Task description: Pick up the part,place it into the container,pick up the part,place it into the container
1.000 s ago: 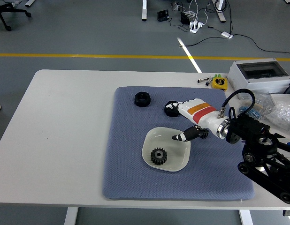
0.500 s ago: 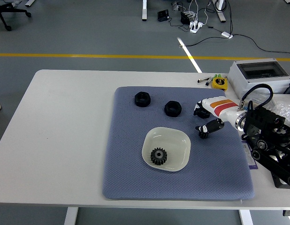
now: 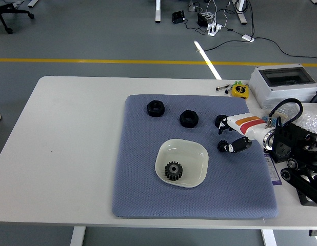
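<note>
black toothed gear point(image 3: 173, 170) sits in the shallow, glossy white rounded-square bowl point(image 3: 195, 155), on a quilted blue-grey mat point(image 3: 138, 184). two chunky black hex-nut parts lie further back on the mat: one nut point(image 3: 155, 108) to the left, the other nut point(image 3: 189, 118) just behind the bowl. right hand point(image 3: 228, 134), white shell with an orange stripe and black fingers, hovers right of the bowl, fingers loosely spread, holding nothing. smooth white tabletop point(image 3: 71, 133) underneath.

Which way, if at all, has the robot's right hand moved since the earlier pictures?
Yes: the right hand has drawn back rightward, away from the white bowl, and holds nothing.
</note>
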Controlling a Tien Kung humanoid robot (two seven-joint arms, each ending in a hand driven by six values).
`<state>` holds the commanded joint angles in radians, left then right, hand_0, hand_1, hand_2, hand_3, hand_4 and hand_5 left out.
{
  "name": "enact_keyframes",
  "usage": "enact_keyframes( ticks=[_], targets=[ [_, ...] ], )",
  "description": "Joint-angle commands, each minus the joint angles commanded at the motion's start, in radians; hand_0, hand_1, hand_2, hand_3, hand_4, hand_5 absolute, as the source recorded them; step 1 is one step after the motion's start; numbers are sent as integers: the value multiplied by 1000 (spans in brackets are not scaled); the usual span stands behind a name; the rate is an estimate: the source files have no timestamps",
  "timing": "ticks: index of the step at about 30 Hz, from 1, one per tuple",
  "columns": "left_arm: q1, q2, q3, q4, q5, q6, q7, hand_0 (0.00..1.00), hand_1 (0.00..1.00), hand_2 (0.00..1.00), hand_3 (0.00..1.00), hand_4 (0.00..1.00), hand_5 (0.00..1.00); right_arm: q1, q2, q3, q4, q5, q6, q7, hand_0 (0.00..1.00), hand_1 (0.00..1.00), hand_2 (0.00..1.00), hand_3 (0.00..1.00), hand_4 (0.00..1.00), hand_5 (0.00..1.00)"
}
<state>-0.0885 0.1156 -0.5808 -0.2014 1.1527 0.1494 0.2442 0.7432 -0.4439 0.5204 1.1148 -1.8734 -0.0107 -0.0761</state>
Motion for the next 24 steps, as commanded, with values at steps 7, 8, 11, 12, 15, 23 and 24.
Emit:
enact_keyframes(
  ticks=[7, 8, 11, 12, 15, 23, 24],
  targets=[
    [-1, 0, 2, 0, -2, 1, -1, 662, 536, 564, 564, 641, 613, -10, -6, -1, 3, -5, 12, 3, 496, 623, 715, 646, 792, 221],
    [-1, -1, 1, 0, -1, 1, -1, 662, 536, 564, 564, 641, 613, -11, -7, 0, 7, -4, 13, 4, 496, 623, 715, 646, 792, 221],
    [1, -1, 0, 0, 0, 0, 0, 662, 536, 564, 564, 641, 613, -12, -9, 4, 20, -7, 14, 4, 496, 623, 715, 646, 792, 221],
    [2, -1, -1, 0, 2, 0, 1, 662, 536, 564, 564, 641, 613, -12, -10, 6, 25, -8, 14, 4, 496, 623, 715, 646, 792, 221],
    [3, 0, -5, 0, 9, -2, 2, 662, 537, 565, 563, 640, 611, -12, -14, 12, 41, -12, 16, 3, 496, 623, 717, 649, 796, 218],
    [6, 0, -8, 0, 13, -1, 3, 662, 537, 566, 563, 640, 612, -17, -15, 10, 41, -12, 26, 3, 496, 623, 717, 655, 798, 219],
    [6, 0, -8, 0, 12, -1, 3, 662, 537, 566, 563, 640, 612, -17, -14, 9, 38, -11, 25, 4, 496, 623, 717, 655, 798, 219]
  ],
)
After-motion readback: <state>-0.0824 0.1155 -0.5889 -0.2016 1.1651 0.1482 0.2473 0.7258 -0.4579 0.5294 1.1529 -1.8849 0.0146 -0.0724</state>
